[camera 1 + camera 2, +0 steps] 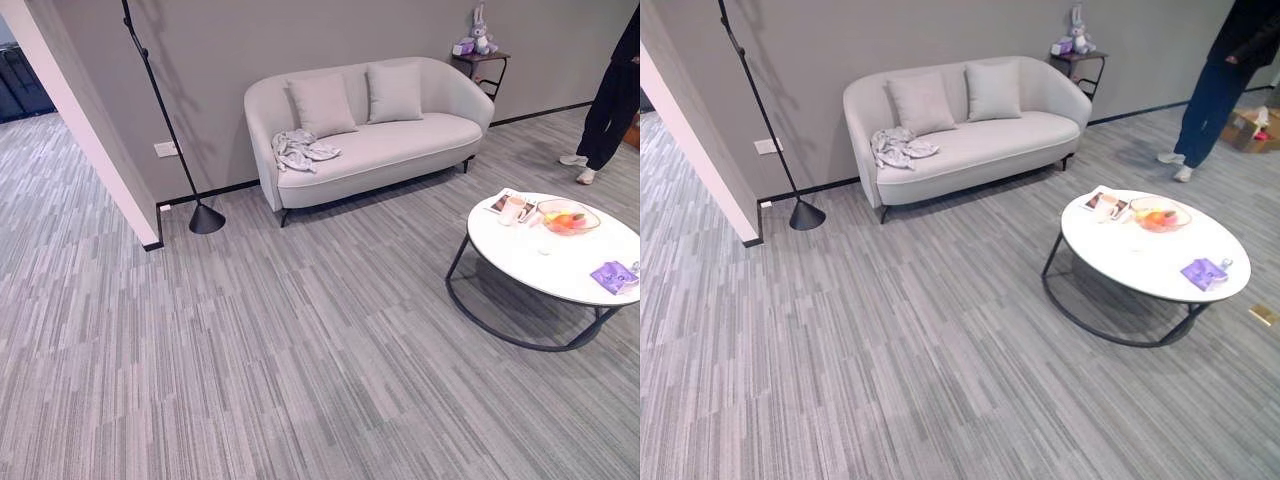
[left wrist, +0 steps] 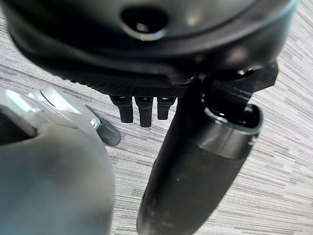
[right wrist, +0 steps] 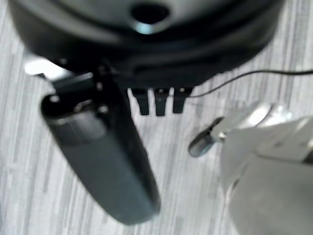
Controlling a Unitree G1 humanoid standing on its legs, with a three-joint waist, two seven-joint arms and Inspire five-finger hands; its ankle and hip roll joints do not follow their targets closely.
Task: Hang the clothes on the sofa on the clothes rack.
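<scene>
Nearest, both arms hang low over the grey carpet [image 1: 300,380]. The left hand [image 2: 146,110] and the right hand [image 3: 156,100] each carry nothing, with fingers pointing straight down and the thumb standing apart.

Further off to the right stands a round white table [image 1: 560,265] with a bowl [image 1: 568,216] on it.

Against the far wall is the sofa [image 1: 390,145] with 2 cushions, and the crumpled grey clothes [image 1: 300,150] lie on its left end beside the armrest. A person [image 1: 610,100] stands far right.

My advice: walk straight across, keep left of the table, stop squarely before the heap, then reach in with loose fingers. I cannot make out a definite rack.
</scene>
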